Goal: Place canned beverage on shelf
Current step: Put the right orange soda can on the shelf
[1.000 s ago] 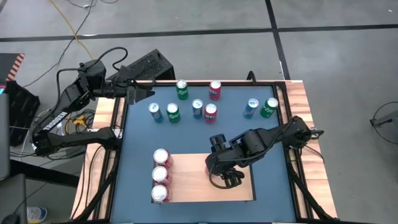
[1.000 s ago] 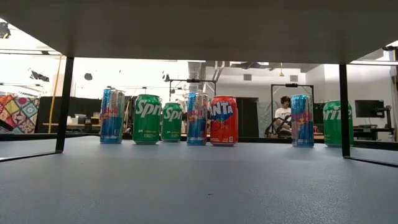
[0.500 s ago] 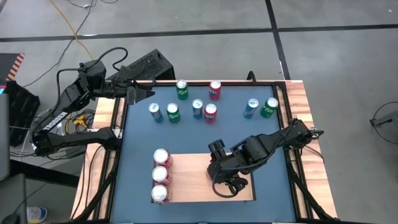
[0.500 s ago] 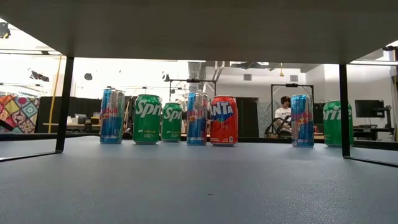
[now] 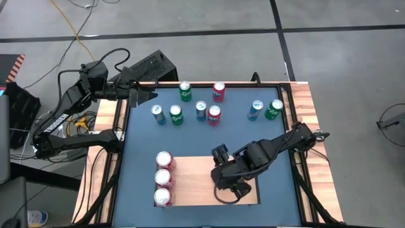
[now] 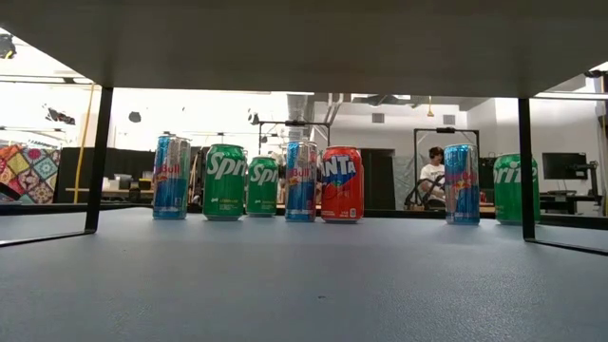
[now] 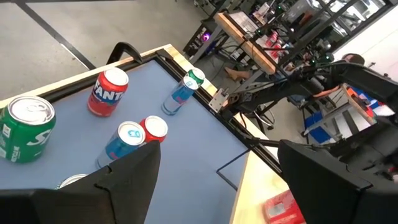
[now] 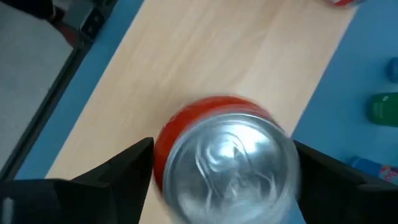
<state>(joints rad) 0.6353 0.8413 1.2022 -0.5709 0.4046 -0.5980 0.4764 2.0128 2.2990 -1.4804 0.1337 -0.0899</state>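
A red can (image 8: 227, 155) with a silver top stands upright on the pale wooden shelf (image 8: 236, 56), a little right of its middle. My right gripper (image 8: 224, 168) points steeply down over it, one finger on each side of the can. In the high view this gripper (image 5: 229, 190) hides the can. Three more cans (image 5: 163, 178) stand in a row on the left end of the shelf (image 5: 196, 171). My left gripper (image 7: 217, 186) waits open and holding nothing above the table's far left corner (image 5: 142, 95). My right gripper comes from above, and its fingers (image 8: 134, 163) stand close beside the can's two opposite walls (image 8: 163, 149). The can's top hides their ends, so I cannot tell whether they touch it. The can stands upright on the shelf.
Several green, blue and red cans (image 5: 201, 109) stand on the blue tabletop along its far side, seen also in the low view (image 6: 340, 183). The shelf's black legs (image 6: 98, 157) stand at left and right. A person (image 6: 435, 169) sits in the room behind.
My right gripper has gone a little toward the table's near edge above the shelf and has rolled slightly about its own line.
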